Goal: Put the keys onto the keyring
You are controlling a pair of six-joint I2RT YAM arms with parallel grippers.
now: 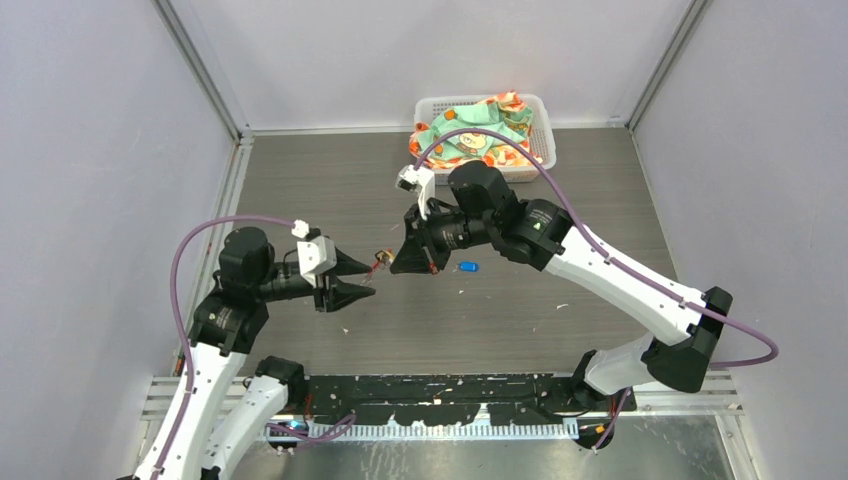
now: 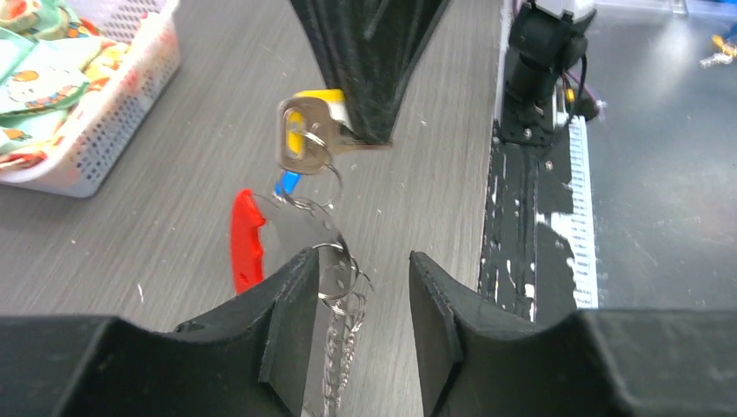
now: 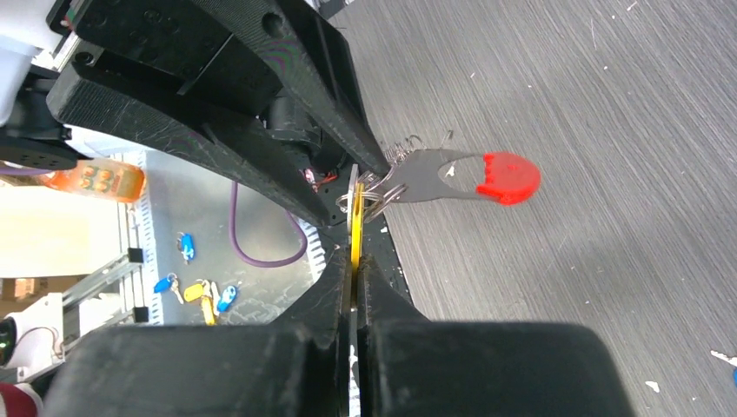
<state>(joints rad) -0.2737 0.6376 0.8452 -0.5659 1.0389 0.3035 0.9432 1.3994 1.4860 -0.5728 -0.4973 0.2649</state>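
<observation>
A: What lies around the keyring (image 2: pixel 335 269)?

B: Well beyond it, at the back of the bench (image 1: pixel 330 190), stands a white basket (image 1: pixel 540 105) filled with patterned cloth (image 1: pixel 470 140). Near the keyring, on the right arm's side, the blue-tagged key (image 1: pixel 467 266) lies flat on the bench below that arm's wrist

A: Anything in the way?

B: The right hand (image 3: pixel 354 228) reaches in just above the keyring, and its black fingers hide the blade of the yellow-tagged key (image 2: pixel 304 135)

A: And the hands?

B: The right hand is pressed together, pinching the yellow-tagged key. A small ring seems to pass through that key's head and join the keyring's bunch, which hangs above the bench. The red tag (image 2: pixel 246 239) sticks out to one side. The left hand (image 2: pixel 361 261) is spread. The keyring touches the inner face of one finger (image 2: pixel 291 304), its chain (image 2: pixel 343 347) drops through the gap, and the other finger stands apart from it
</observation>
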